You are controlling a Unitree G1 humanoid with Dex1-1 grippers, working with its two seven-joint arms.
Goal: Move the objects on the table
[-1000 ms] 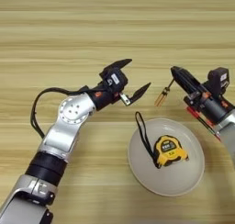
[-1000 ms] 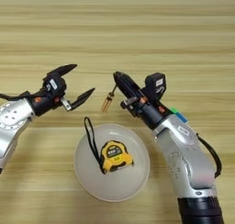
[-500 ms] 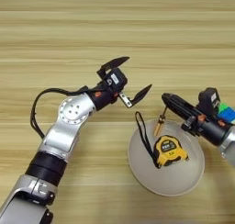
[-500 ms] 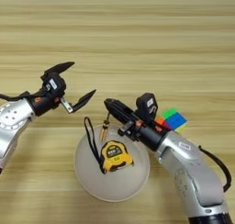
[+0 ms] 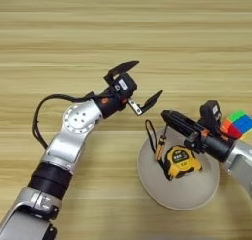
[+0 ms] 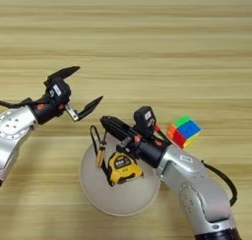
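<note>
My right gripper [image 5: 167, 117] is shut on the thin dark shaft of the tool. The tool's tan wooden handle [image 5: 160, 148] hangs down over the left part of a round beige plate [image 5: 197, 197]. In the plate lies the yellow-black tape measure [image 5: 181, 161], its black strap looping to the left by the handle. The multicolour puzzle cube [image 6: 183, 131] sits on the table [image 5: 123, 32] just right of my right wrist. My left gripper [image 5: 147, 78] hovers open above the table, up-left of the plate, with nothing between its fingers.
My left arm [image 5: 74, 131] reaches in from the lower left, with a black cable looping beside it. My right forearm [image 6: 197, 185] crosses the plate's right side.
My right gripper has carried the tool from above the bare table down and toward me, so it now hangs over the plate; this uncovered the cube. My left gripper has barely moved.
</note>
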